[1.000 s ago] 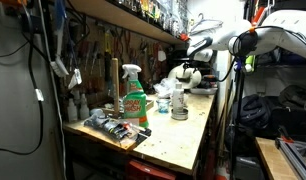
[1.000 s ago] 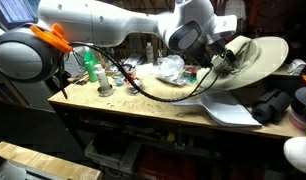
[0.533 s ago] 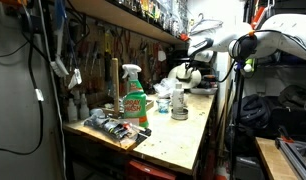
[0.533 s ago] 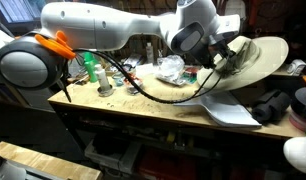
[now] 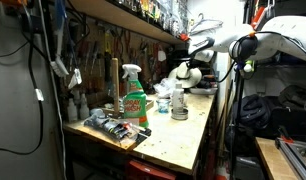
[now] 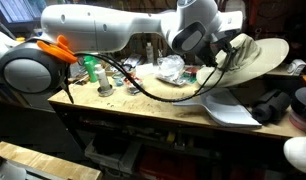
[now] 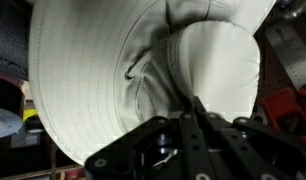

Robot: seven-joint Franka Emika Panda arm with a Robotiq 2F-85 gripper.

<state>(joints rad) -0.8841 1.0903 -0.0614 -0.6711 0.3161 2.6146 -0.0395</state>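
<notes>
A white brimmed hat [image 7: 98, 70] fills the wrist view, its ribbed brim on the left and its rounded crown [image 7: 218, 55] on the right. My gripper [image 7: 193, 108] is shut, its black fingers pressed together at the lower edge of the crown, with the hat's fabric pinched between the tips. In an exterior view the hat [image 6: 263, 58] stands tilted at the right end of the workbench, with the gripper [image 6: 229, 57] against the outside of its crown. In an exterior view the gripper [image 5: 195, 74] hangs over the far end of the bench.
A green spray bottle [image 5: 134, 98] [image 6: 90, 65] stands on the wooden workbench [image 5: 178, 140]. Loose tools [image 5: 115, 128], a small round tin [image 5: 179, 113] and a crumpled clear bag [image 6: 171, 67] lie nearby. Cables [image 6: 143, 88] trail across the bench. A white sheet [image 6: 231, 110] overhangs its front edge.
The jaws have closed from wide open to shut on the hat. The arm and the hat have barely moved.
</notes>
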